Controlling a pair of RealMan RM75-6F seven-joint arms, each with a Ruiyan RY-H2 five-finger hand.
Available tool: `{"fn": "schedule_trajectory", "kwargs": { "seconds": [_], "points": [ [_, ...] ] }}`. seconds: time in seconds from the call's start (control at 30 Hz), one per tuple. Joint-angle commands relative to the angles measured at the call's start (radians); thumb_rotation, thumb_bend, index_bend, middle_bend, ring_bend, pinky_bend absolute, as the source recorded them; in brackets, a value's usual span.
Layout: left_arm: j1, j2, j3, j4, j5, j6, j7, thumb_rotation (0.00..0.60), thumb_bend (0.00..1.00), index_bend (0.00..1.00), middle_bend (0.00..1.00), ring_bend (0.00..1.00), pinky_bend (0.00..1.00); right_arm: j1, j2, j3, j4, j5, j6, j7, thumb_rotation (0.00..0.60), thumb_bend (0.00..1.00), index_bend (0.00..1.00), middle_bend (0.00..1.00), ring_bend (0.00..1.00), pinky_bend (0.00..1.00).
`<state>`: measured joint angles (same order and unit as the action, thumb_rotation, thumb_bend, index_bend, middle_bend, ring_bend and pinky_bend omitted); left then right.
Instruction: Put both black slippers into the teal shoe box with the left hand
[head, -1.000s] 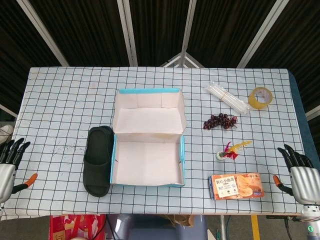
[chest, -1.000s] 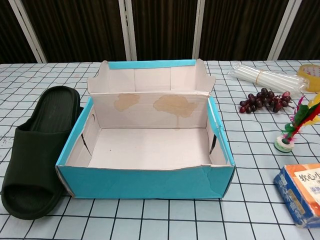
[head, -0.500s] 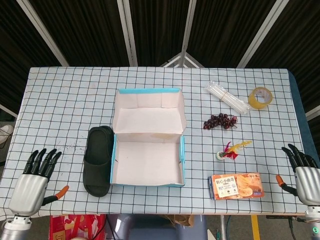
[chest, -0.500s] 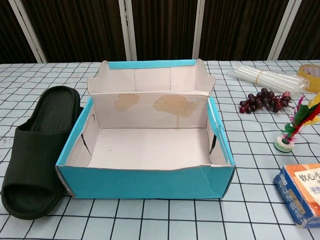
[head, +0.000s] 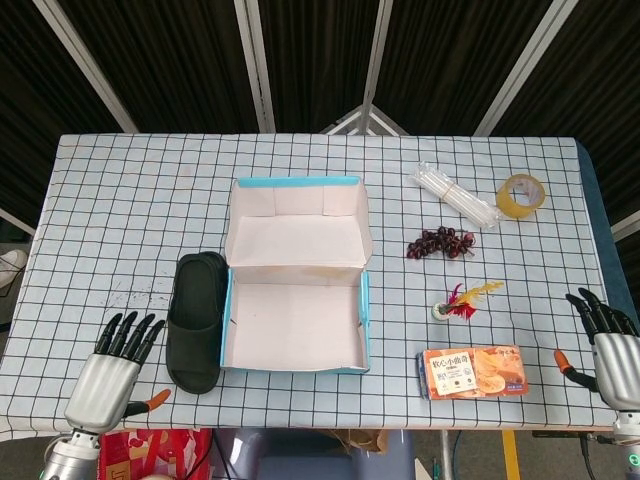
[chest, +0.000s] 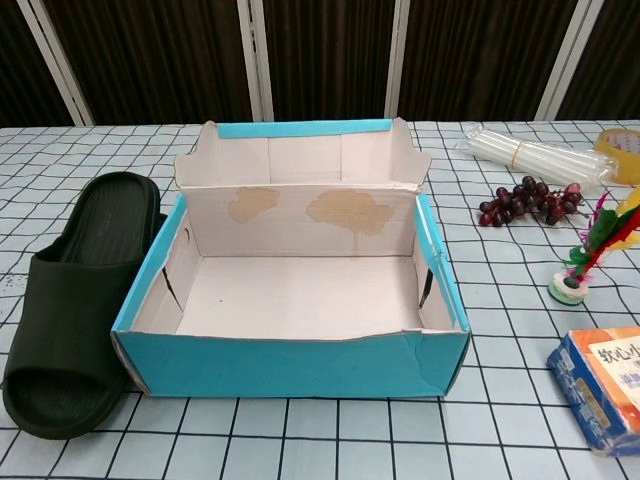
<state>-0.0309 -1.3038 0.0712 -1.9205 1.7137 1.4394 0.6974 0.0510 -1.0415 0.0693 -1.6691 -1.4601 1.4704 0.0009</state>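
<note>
Black slippers (head: 196, 320) lie stacked on the worktop (head: 120, 200), touching the left wall of the empty, open-lidded teal shoe box (head: 296, 275). Left hand (head: 110, 368) hovers just left of them, fingers spread and holding nothing; right hand (head: 610, 343) sits equally empty at the worktop's right edge.

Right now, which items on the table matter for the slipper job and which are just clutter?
For the job:
black slippers, stacked beside the box
teal shoe box, open, nothing inside
left hand, fingers apart, holding nothing

Just lying about:
snack packet
grapes
shuttlecock
tape roll
bundle of clear tubes
</note>
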Motion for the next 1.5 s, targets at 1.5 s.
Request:
{"fn": "schedule_trajectory", "kwargs": {
  "seconds": [1.5],
  "points": [
    [-0.034, -0.188, -0.031, 0.271, 0.031, 0.015, 0.003, 0.532, 0.25, 0.0, 0.06, 0.0, 0.0, 0.015, -0.013, 0.006, 0.029, 0.026, -0.041, 0.041, 0.6, 0.31, 0.15, 0.11, 0.18, 0.19]
  ]
}}
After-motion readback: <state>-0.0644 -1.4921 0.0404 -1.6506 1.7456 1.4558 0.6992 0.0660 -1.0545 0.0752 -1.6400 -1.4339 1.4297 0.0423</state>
